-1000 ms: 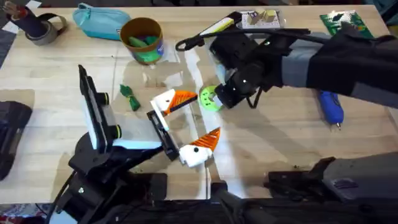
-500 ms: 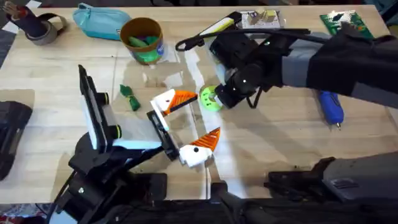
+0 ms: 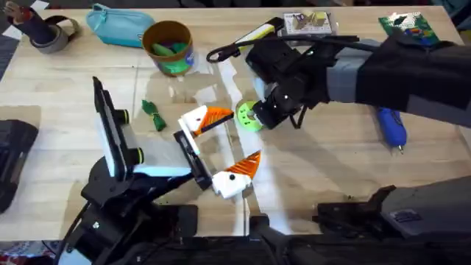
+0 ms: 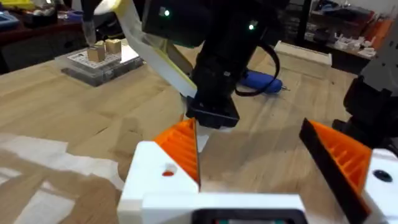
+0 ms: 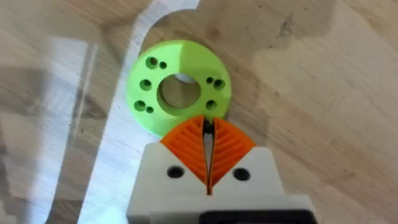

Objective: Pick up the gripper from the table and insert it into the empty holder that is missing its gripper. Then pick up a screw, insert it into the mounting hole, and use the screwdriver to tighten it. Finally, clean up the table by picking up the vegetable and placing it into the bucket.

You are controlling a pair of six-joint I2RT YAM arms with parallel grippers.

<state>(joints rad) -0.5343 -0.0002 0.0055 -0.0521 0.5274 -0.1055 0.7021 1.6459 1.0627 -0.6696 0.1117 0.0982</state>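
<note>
Near table centre, seemingly seated in wide-open left gripper [image 3: 243,136]: white plastic wedge gripper with orange ribbed tip [image 3: 204,118]. Right gripper [image 5: 207,140] closed, apparently pinching small dark screw [image 5: 208,127]. Left to do: tightening with blue pen-shaped screwdriver [image 3: 391,126] at 3 o'clock; dark green leafy vegetable [image 3: 154,115] at 9 o'clock into round ochre-brown bucket [image 3: 168,48] at 11 o'clock.

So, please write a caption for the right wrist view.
Right gripper, fingers together, poised at the edge of a lime-green disc on the wooden table.

Right end effector [image 3: 259,118] at lime-green dish [image 3: 248,116]

overhead: high, downward | right wrist: close, downward | left wrist: low, seemingly level
</note>
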